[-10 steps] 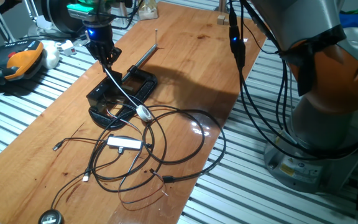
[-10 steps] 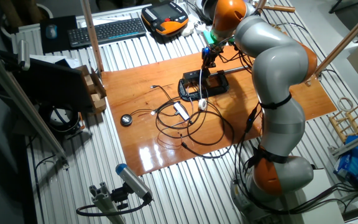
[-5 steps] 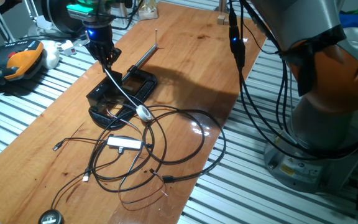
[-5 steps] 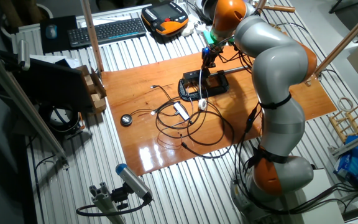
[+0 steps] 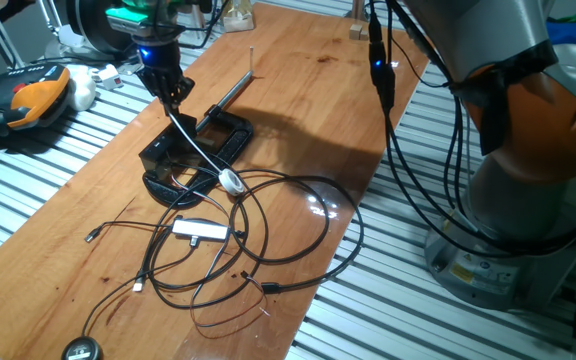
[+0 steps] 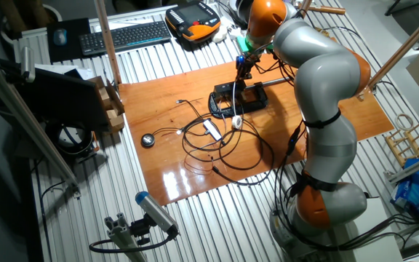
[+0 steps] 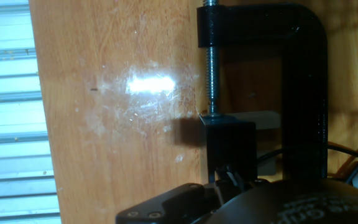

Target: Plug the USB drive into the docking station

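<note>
Just below our hand (image 5: 173,97) sits the docking station (image 5: 183,150); its fingers are clamped on the white cable. White cable (image 5: 200,150) crosses the dock, so descending risks snagging it.

Robotics lab, aluminium-slat bench (image 6: 195,218), teach pendant (image 6: 193,16)

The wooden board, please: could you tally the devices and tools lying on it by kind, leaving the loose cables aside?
Black docking station: 1
Black C-shaped clamp with metal rod: 1
Flat silver adapter: 1
Round black disc on a cable end: 1
Total: 4
</note>
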